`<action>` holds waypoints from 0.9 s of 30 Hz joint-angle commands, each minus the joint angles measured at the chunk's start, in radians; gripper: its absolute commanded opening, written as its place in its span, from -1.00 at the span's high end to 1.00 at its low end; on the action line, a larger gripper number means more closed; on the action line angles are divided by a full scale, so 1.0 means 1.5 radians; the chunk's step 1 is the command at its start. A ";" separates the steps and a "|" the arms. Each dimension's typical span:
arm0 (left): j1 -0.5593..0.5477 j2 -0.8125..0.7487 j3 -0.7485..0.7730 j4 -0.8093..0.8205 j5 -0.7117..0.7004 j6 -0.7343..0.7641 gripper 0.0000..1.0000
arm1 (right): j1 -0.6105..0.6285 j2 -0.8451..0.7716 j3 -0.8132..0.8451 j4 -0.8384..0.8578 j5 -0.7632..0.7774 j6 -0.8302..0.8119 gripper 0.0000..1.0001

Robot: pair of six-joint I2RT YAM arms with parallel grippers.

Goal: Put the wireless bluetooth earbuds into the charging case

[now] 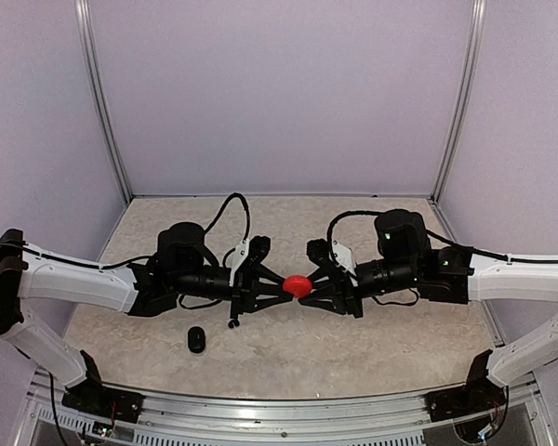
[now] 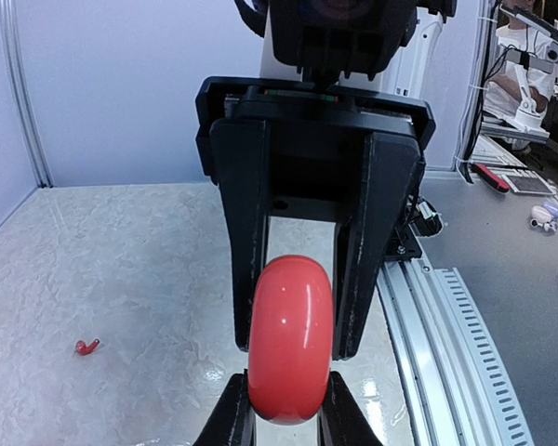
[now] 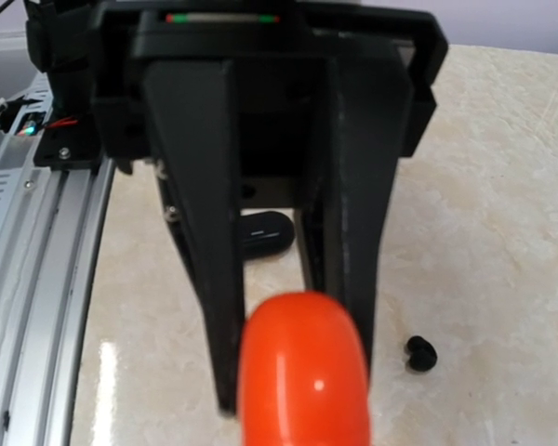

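While the two arms meet over the middle of the table, a red charging case is held above it between them. Farthest left, a black charging case is seen lying on the table, just in front of the left arm and untouched by it. The left claw is clamped on the red charging case from the left, its fingers pressed against the two sides. From the right, the right claw is closing on the same red charging case, one finger at each flank. A red earbud is shown by the left wrist camera lying on the table, well apart from both claws. A black earbud is shown by the right wrist camera, also on the table, near the black charging case but not touching it.
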State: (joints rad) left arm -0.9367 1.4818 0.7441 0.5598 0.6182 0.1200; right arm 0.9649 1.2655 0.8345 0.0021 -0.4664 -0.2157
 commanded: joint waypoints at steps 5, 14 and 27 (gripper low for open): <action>-0.001 0.013 0.025 0.002 0.004 0.003 0.73 | 0.004 0.001 0.009 0.010 -0.013 -0.002 0.36; -0.001 0.021 0.034 -0.006 0.005 0.007 0.74 | 0.004 0.004 0.008 0.012 -0.013 -0.001 0.45; -0.001 0.011 0.038 0.006 -0.022 -0.024 0.21 | 0.004 0.000 0.000 0.011 -0.002 0.002 0.73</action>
State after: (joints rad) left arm -0.9379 1.4990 0.7681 0.5442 0.6117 0.1051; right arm 0.9649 1.2659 0.8345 0.0051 -0.4629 -0.2150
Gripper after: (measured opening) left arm 0.390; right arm 0.204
